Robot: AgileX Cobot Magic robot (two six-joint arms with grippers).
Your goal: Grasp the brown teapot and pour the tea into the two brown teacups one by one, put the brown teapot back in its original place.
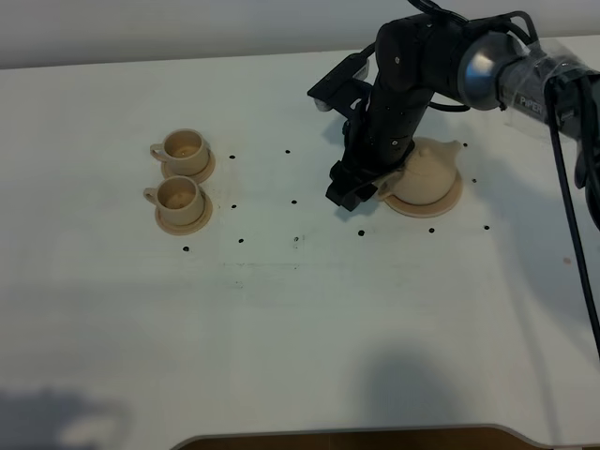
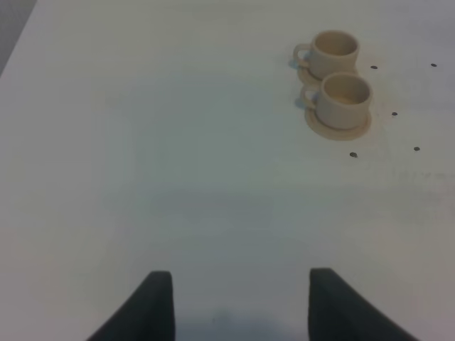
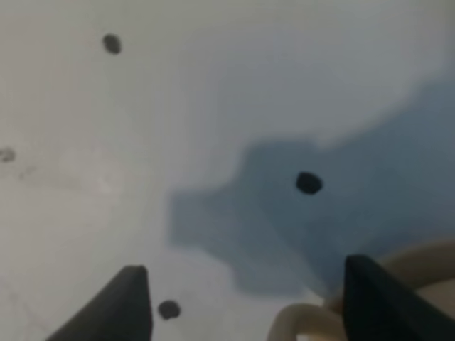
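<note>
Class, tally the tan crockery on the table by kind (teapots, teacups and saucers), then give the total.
brown teapot: 1
brown teacups: 2
saucers: 3, one under each teacup and one under the teapot
Total: 6

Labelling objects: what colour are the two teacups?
The teacups are light tan, clearest in the left wrist view.

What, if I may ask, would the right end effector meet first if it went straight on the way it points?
Most likely the table: the open right end effector points down at it, the brown teapot close beside one finger.
</note>
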